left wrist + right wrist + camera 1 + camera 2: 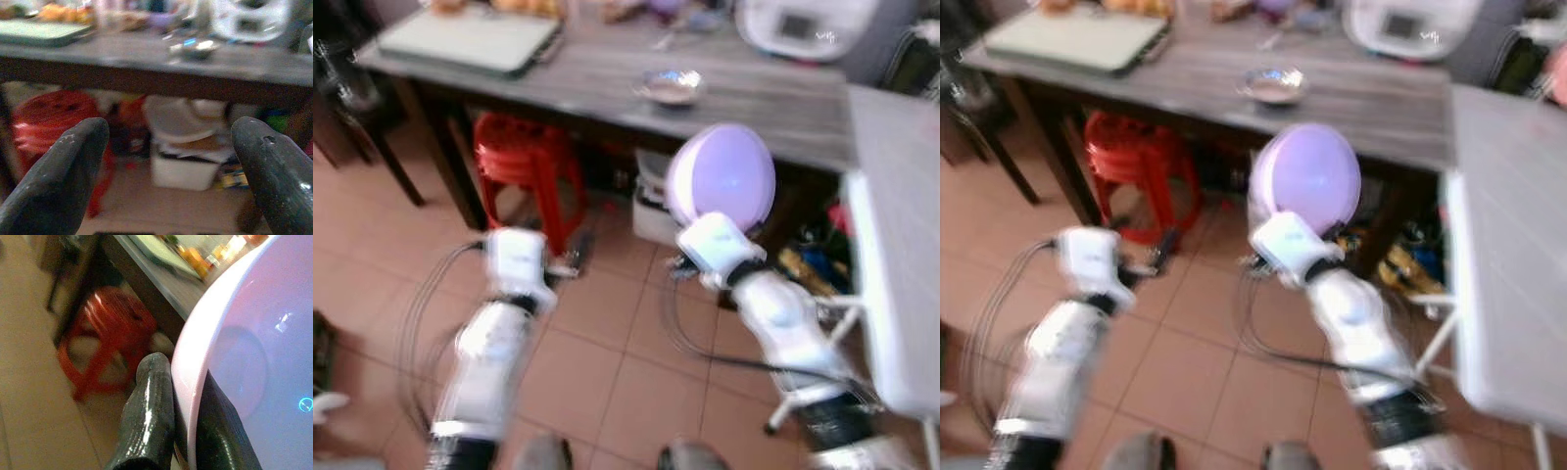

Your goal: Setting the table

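A pale lilac bowl point(722, 176) is held up in front of the dark grey table point(607, 78), tilted with its hollow facing me. My right gripper point(182, 396) is shut on the bowl's rim point(188, 362), one black finger on each side. A small metal bowl point(671, 87) sits on the table beyond it. My left gripper point(168, 171) is open and holds nothing; it is raised just above table height in front of the table, and its white wrist point(517, 259) is at the lower left.
A red plastic stool point(524, 162) and a white box point(183, 169) stand under the table. On the table lie a green tray point(470, 39) and a white appliance point(808, 24). A light grey tabletop point(901, 245) stands at my right. The floor is tiled.
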